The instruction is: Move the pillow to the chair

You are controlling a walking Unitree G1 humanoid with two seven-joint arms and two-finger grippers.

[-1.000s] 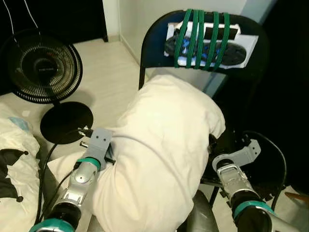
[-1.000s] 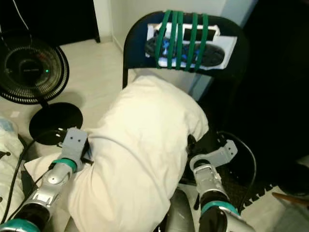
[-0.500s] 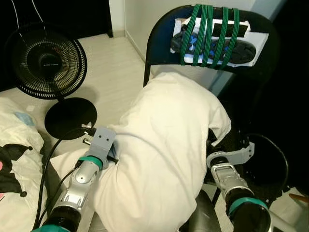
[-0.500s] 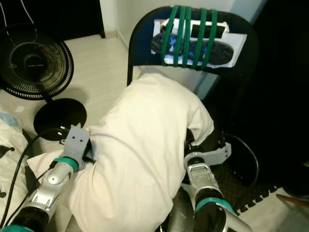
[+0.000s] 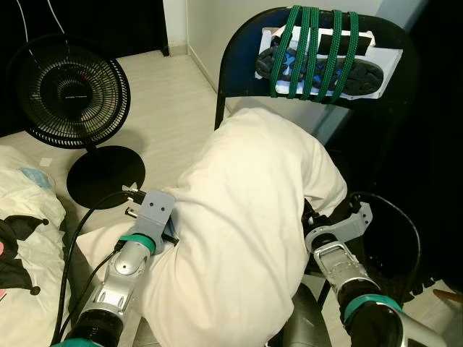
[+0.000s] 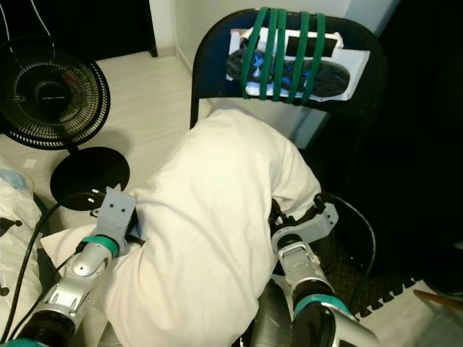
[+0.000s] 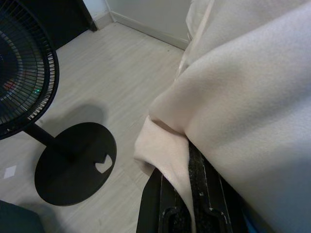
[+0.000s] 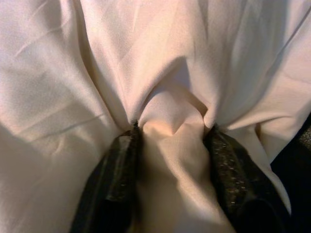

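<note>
A large cream pillow (image 5: pixel 246 217) is held up between my two arms, its far end resting against the black folding chair (image 5: pixel 239 58). My left gripper (image 7: pixel 187 165) is shut on a fold of the pillow's near left edge. My right gripper (image 8: pixel 170 141) is shut on a bunch of pillow fabric at the right side, close to the chair seat (image 5: pixel 340 210). In the eye views the fingers of both grippers are hidden under the pillow. A shoe (image 5: pixel 318 61) is strapped to the chair back with green cords.
A black floor fan (image 5: pixel 69 83) with a round base (image 5: pixel 105 177) stands on the pale floor at the left. Bedding (image 5: pixel 22 231) lies at the far left. A dark mat lies right of the chair.
The camera shifted slightly. My right gripper has pushed forward with the pillow edge toward the chair seat. The left arm holds about the same place.
</note>
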